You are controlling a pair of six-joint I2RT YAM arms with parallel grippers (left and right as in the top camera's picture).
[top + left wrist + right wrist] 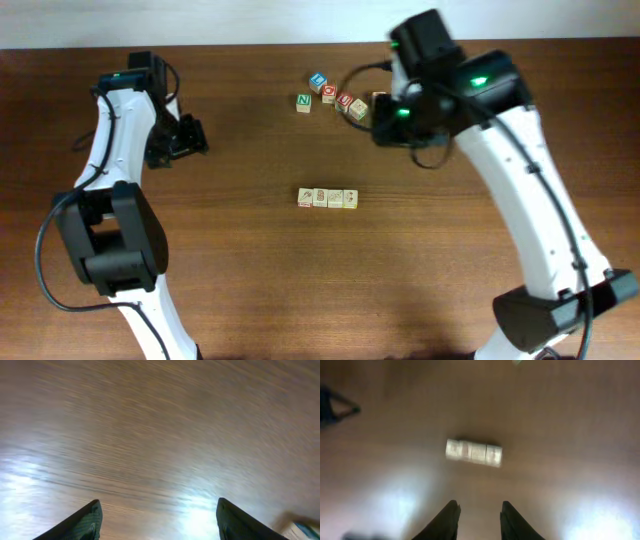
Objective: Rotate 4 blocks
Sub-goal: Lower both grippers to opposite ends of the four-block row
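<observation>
— Two white arms stand closest under the overhead camera: the left arm (pixel 110 150) and the right arm (pixel 520 180). What lies on the table (pixel 240 260)?
— Four blocks (pixel 328 198) in one tight row, side by side and touching, near the middle of the table. They have pale beige faces, faint small pictures and thin coloured edging. Farther back is a loose cluster of letter cubes (pixel 330 94). I count five for certain, with blue, green and red marks among them. The right arm's wrist hangs just beside that cluster.
— And the left gripper (pixel 190 137)?
— Well apart from the row, toward the left. From above I cannot tell how its jaws stand.
— Left wrist view?
— Two dark fingers (pixel 85 522) spread wide, with nothing between them but blurred wood. One pale scrap with blue (pixel 302 529) sits in the bottom right corner, too smeared to name.
— Right wrist view?
— On the right gripper (pixel 480 506), two dark fingers with a narrow, empty gap. Ahead of them, apart, lie the four blocks in their row, whitish in the glare, with seams showing between the cubes. One dark shape (pixel 335 407) sits at the left edge and one pale speck (pixel 519 362) at the top.
</observation>
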